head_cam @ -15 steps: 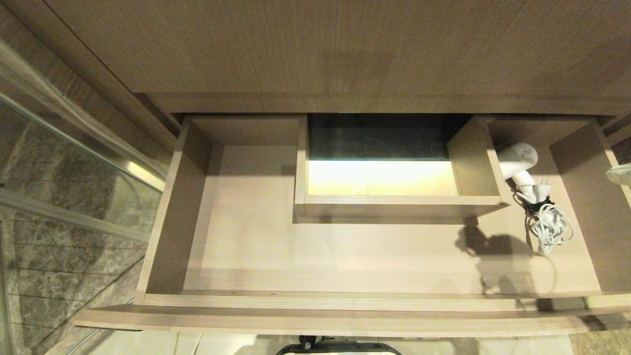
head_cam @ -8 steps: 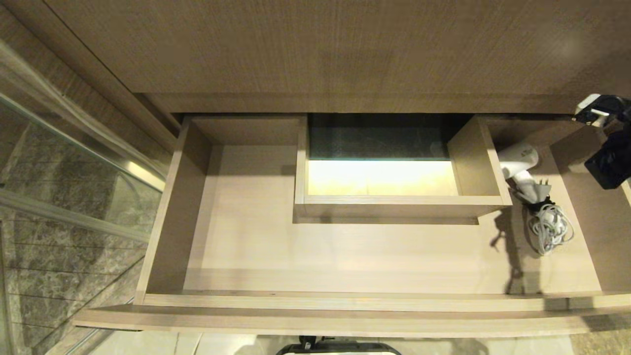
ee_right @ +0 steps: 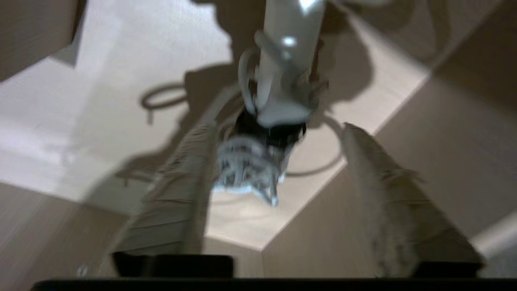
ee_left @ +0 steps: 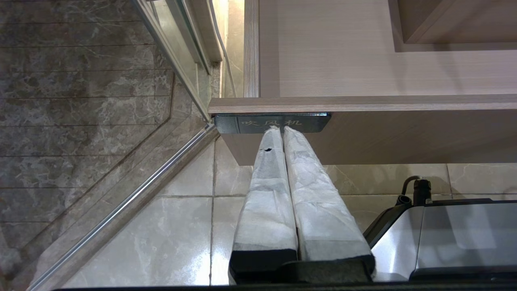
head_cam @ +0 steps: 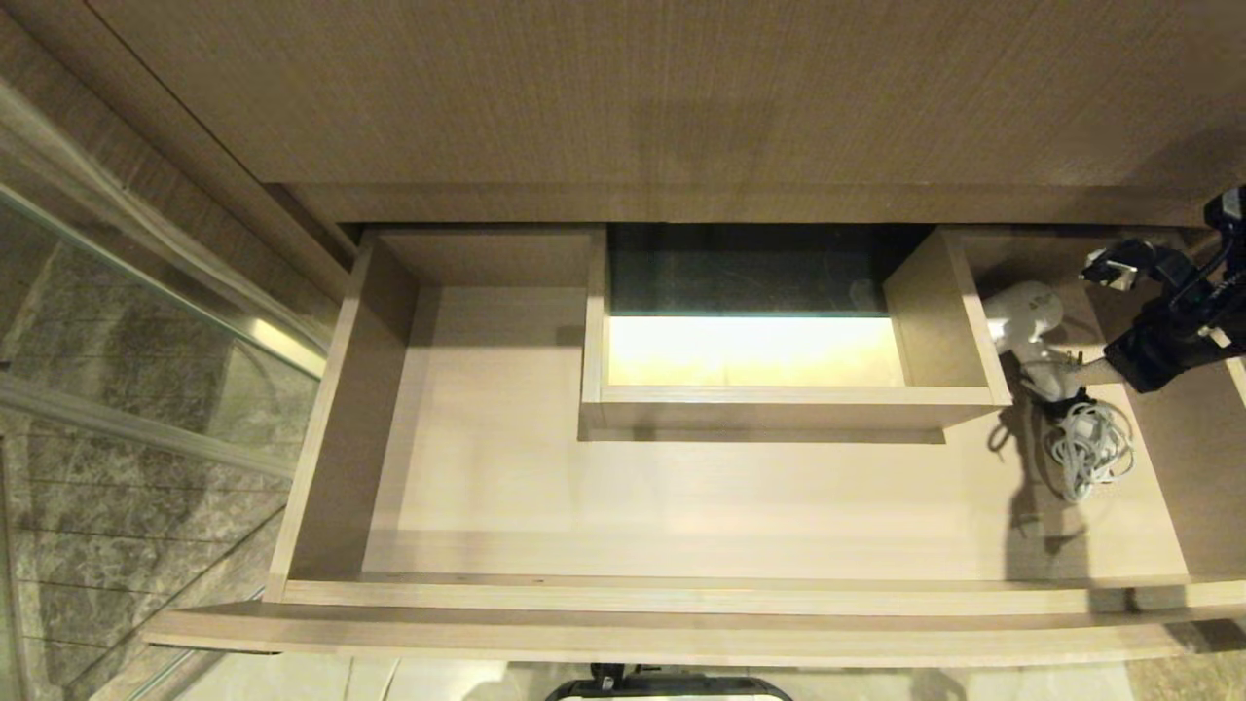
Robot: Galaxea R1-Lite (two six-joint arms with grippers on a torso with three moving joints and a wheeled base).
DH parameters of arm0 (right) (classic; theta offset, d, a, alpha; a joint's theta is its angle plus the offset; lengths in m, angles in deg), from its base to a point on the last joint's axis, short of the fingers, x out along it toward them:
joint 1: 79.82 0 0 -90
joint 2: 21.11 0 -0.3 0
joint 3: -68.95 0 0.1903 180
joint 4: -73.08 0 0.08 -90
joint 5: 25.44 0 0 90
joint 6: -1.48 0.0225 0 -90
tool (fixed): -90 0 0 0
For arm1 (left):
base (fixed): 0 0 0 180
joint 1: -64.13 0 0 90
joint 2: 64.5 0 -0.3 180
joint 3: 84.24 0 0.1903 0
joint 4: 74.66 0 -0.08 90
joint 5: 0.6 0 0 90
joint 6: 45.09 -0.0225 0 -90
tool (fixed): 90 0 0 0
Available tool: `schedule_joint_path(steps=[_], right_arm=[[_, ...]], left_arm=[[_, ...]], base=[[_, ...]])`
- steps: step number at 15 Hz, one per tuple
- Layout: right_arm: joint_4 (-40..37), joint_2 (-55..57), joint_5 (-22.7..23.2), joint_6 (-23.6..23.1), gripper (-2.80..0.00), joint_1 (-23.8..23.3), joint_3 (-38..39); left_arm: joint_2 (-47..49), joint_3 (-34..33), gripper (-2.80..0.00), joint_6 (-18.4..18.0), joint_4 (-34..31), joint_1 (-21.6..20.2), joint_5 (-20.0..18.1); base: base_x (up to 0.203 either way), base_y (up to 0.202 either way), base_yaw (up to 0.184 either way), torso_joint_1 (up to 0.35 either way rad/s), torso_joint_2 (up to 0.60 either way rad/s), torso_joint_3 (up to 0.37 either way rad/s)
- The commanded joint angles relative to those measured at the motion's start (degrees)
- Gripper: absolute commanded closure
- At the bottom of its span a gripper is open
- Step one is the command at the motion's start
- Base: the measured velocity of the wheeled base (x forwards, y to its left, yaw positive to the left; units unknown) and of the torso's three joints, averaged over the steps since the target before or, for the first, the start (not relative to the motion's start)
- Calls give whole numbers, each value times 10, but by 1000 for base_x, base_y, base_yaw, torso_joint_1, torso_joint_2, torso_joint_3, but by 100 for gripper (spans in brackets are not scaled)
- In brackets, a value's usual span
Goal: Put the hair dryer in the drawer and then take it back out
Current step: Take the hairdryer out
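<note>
Already the hair dryer [head_cam: 1024, 321] is lying in the drawer [head_cam: 681, 596] at the right of the frame (cord coiled beside it); the right gripper [head_cam: 1088, 321], fingers spread wide and empty, is hovering beside it, so taking it out is remaining
</note>
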Motion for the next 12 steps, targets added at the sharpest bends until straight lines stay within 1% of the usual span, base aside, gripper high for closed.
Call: schedule_joint_path(steps=[1, 12], right_arm=[[-1, 43, 15, -3, -280, 0, -28], [12, 138, 15, -3, -280, -6, -102]], left_arm=[[0, 0, 0, 0, 0, -1, 0], [0, 0, 0, 0, 0, -1, 0]], base=[[0, 0, 0, 0, 0, 0], [0, 0, 0, 0, 0, 0]])
